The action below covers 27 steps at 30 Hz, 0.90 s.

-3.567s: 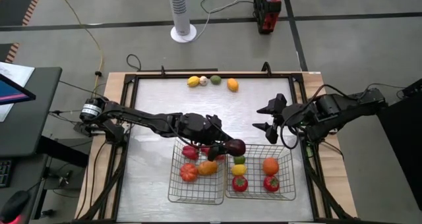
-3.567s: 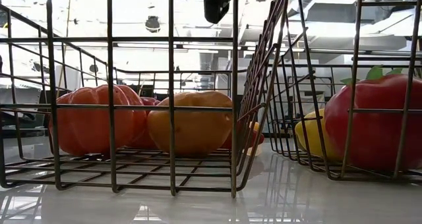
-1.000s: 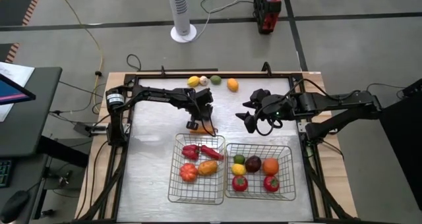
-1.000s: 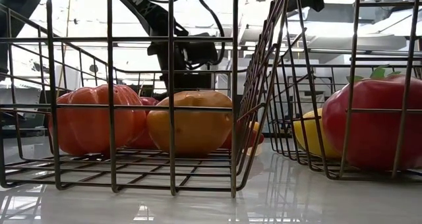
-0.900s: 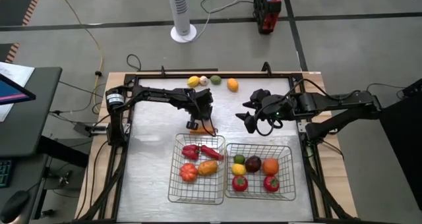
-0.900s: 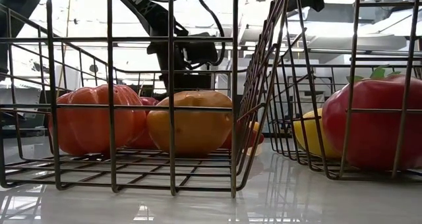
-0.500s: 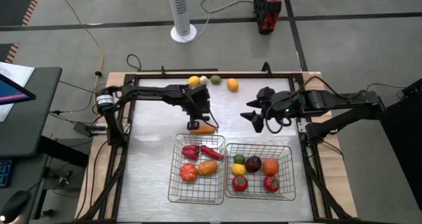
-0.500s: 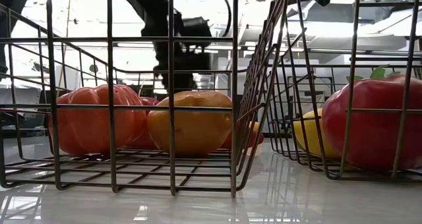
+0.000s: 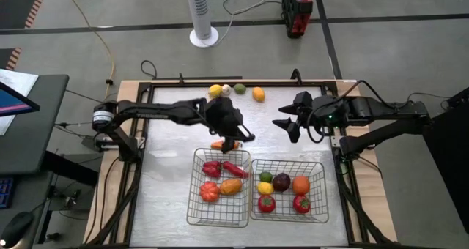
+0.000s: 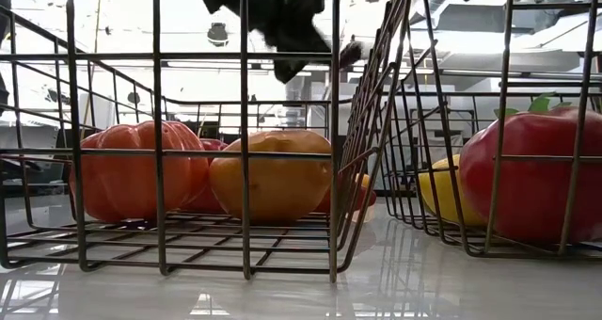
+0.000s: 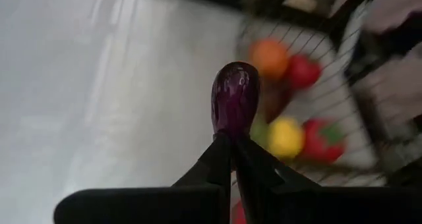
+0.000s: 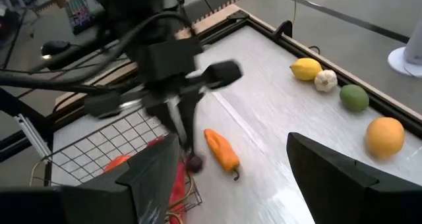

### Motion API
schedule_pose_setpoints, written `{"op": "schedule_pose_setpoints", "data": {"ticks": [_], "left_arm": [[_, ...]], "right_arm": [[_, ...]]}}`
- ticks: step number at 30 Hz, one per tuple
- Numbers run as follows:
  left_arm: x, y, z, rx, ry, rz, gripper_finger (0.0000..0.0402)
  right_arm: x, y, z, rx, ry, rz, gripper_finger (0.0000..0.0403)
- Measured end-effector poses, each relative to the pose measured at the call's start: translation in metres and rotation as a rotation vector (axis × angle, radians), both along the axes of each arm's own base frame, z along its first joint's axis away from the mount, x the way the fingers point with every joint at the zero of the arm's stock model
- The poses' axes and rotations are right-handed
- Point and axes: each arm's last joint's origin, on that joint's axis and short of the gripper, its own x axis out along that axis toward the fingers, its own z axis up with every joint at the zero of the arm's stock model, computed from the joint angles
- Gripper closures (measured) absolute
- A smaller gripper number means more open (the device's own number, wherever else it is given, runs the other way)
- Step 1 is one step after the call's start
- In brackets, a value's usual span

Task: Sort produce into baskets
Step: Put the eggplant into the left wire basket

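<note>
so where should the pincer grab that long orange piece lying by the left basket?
Mid-body of the long orange piece, from above, closing across its width: it lies flat, and tapers to a thin stem likely to slip. The left basket stands close, so a side approach looks cramped. The left pincer hangs shut beside it; the right pincer waits open.

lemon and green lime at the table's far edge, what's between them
A whitish garlic bulb, close beside the lemon; clearest in the right wrist view. The left gripper holds a purple eggplant; the right gripper waits above the table.
</note>
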Motion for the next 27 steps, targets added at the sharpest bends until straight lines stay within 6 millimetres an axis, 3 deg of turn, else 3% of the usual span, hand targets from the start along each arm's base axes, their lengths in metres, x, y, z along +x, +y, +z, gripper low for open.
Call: {"op": "schedule_pose_setpoints", "data": {"ticks": [6,9,17,23,27], "left_arm": [[0.015,-0.049,0.012,-0.115,-0.143,-0.038,0.0401],[0.013,-0.067,0.011,-0.171,-0.108,-0.036,0.0401],[-0.003,-0.110,-0.006,-0.307,0.177,-0.006,0.0401],[-0.023,-0.124,-0.022,-0.360,0.451,0.228,0.0396],[-0.034,-0.125,-0.029,-0.365,0.594,0.332,0.0354]], "right_arm": [[0.000,0.001,0.000,-0.001,0.009,0.040,0.0092],[0.000,0.002,-0.001,0.013,0.015,0.085,0.0092],[0.001,0.008,-0.001,0.005,0.025,0.195,0.0092],[0.000,0.014,0.000,-0.036,0.027,0.254,0.0092],[0.001,0.015,0.001,-0.038,0.016,0.258,0.0092]]}}
